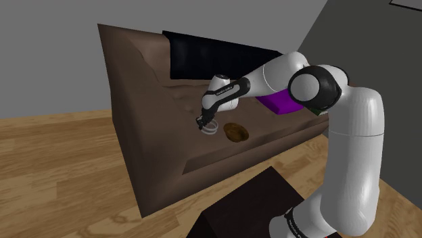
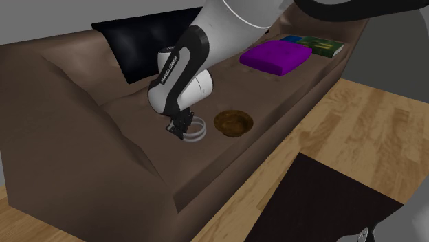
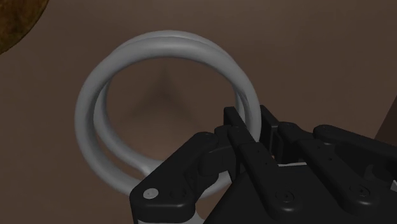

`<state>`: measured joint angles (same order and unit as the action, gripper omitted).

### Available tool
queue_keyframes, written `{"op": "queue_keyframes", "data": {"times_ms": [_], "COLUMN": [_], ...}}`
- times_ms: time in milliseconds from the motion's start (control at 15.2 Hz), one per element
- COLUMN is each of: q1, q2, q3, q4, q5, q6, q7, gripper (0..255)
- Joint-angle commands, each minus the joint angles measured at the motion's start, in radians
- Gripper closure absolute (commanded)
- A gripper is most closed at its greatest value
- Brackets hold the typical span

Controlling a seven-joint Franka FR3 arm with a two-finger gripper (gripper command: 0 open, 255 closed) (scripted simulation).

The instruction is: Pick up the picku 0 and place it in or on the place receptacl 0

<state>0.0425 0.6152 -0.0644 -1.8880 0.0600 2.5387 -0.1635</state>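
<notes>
Wrist view puts my end effector [image 3: 249, 124] closed on the grey ring [image 3: 89, 108]. The two black fingers pinch one side of its double band between them, and the rest of the loop stands out ahead of them over the brown seat. In the shoulder view and the second exterior view my end effector points down at the seat of the brown sofa [image 2: 137, 148]. The ring sits at or just above the cushion; I cannot tell whether it is clear of the fabric. Just beside the ring, on the same seat, lies the brown bowl [image 2: 233, 123], shallow and empty, which I take to be the receptacle. Farther along the seat are a purple cushion [image 2: 277, 55] and a green book [image 2: 320, 45], well apart from the work. A black cushion [image 2: 127, 38] leans on the backrest behind my arm.

I judge the reach and the grasp done. What is left is the lift, a short carry sideways to the bowl, and the release over it. My hold is on one side of the band, off centre, so the ring may tilt once raised. With the bowl so near, a low lift should do.
</notes>
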Motion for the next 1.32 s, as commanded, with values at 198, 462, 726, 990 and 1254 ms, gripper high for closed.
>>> {"op": "queue_keyframes", "data": {"times_ms": [198,462,726,990,1254], "q1": [0.003,0.005,0.007,0.009,0.010], "q2": [-0.048,-0.087,-0.125,-0.161,-0.192], "q3": [-0.004,-0.007,-0.010,-0.012,-0.014], "q4": [-0.001,-0.003,-0.002,0.004,0.011], "q5": [-0.004,-0.008,-0.012,-0.016,-0.019], "q6": [-0.046,-0.084,-0.123,-0.164,-0.203], "q7": [0.003,0.006,0.008,0.011,0.013], "gripper": [255,255,255,255,255]}}
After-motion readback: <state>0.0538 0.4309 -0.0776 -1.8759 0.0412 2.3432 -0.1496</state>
